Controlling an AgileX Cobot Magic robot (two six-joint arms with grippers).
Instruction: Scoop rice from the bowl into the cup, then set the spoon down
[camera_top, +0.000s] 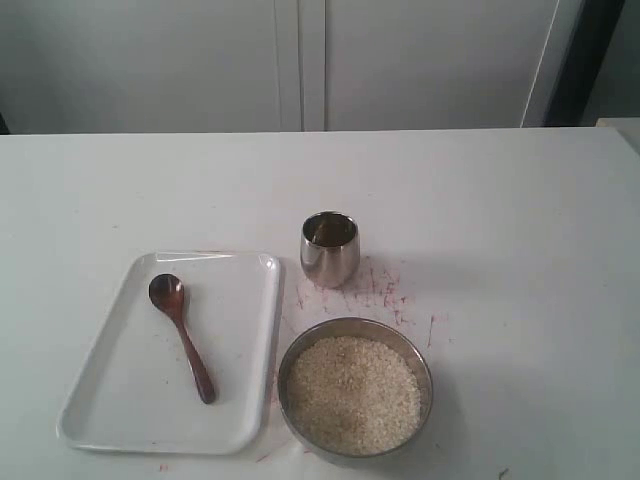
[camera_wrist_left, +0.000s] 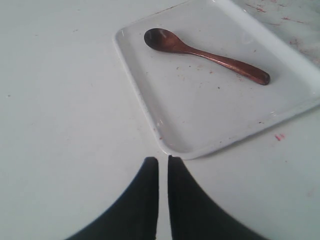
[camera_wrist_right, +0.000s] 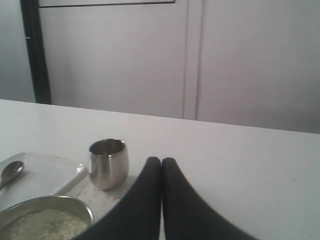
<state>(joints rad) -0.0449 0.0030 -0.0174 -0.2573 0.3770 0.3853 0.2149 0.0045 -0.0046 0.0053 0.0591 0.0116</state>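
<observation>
The wooden spoon (camera_top: 182, 334) lies on the white tray (camera_top: 245, 400) at the left, its oval bowl toward the far side. Off-white rice (camera_top: 354, 392) fills the wide steel bowl (camera_top: 425, 365) near the front edge. Behind it the small steel cup (camera_top: 329, 248) stands upright. Neither gripper shows in the exterior view. In the left wrist view my left gripper (camera_wrist_left: 163, 160) is slightly open with nothing in it, just off a corner of the tray (camera_wrist_left: 190, 120), the spoon (camera_wrist_left: 205, 56) apart from it. My right gripper (camera_wrist_right: 161, 161) is shut and empty, beside the cup (camera_wrist_right: 108, 163) and bowl (camera_wrist_right: 80, 206).
The white table (camera_top: 520, 250) carries faint red marks (camera_top: 385, 290) between cup and bowl. Pale cabinet doors (camera_top: 300, 60) stand behind the table's far edge.
</observation>
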